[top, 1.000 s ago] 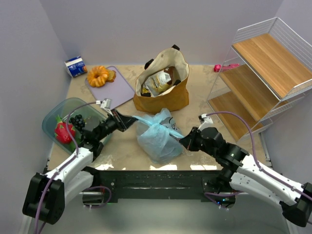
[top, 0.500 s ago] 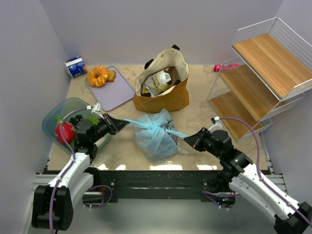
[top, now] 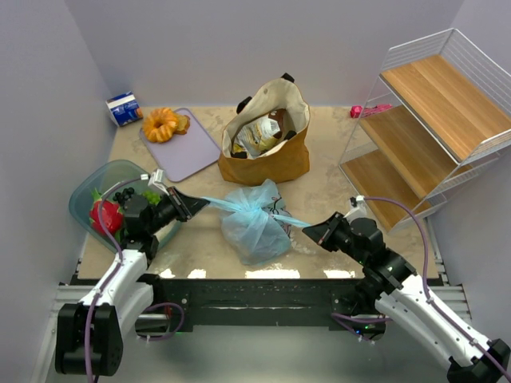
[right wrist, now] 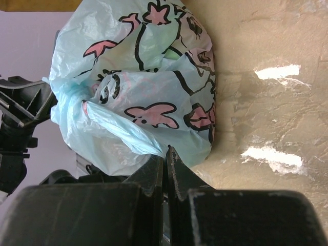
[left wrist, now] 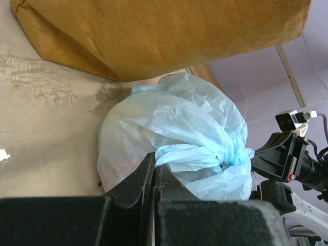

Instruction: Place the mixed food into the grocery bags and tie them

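The light-blue printed plastic bag (top: 251, 222) lies in the middle of the table, bulging, with a knot on top (left wrist: 233, 152). My left gripper (top: 196, 203) is shut on the bag's left handle strand (left wrist: 189, 155), pulled taut to the left. My right gripper (top: 307, 227) is shut on the right handle strand (right wrist: 128, 134), pulled taut to the right. The mustard-tan tote (top: 267, 136) stands behind it with snack packets (top: 259, 134) inside; its fabric fills the top of the left wrist view (left wrist: 164, 36). The bag's pink flower print shows in the right wrist view (right wrist: 154, 92).
A clear teal tub (top: 100, 195) with red and green items sits at the left. A lilac cutting board (top: 188, 148) with an orange bun (top: 162, 124) and a blue carton (top: 124, 108) lie at the back left. A wire shelf rack (top: 431, 120) stands on the right.
Both grippers have moved apart, left going left and right going right, stretching the two handle strands and tightening the knot. The bag has flattened slightly. Little has moved in the last half second.
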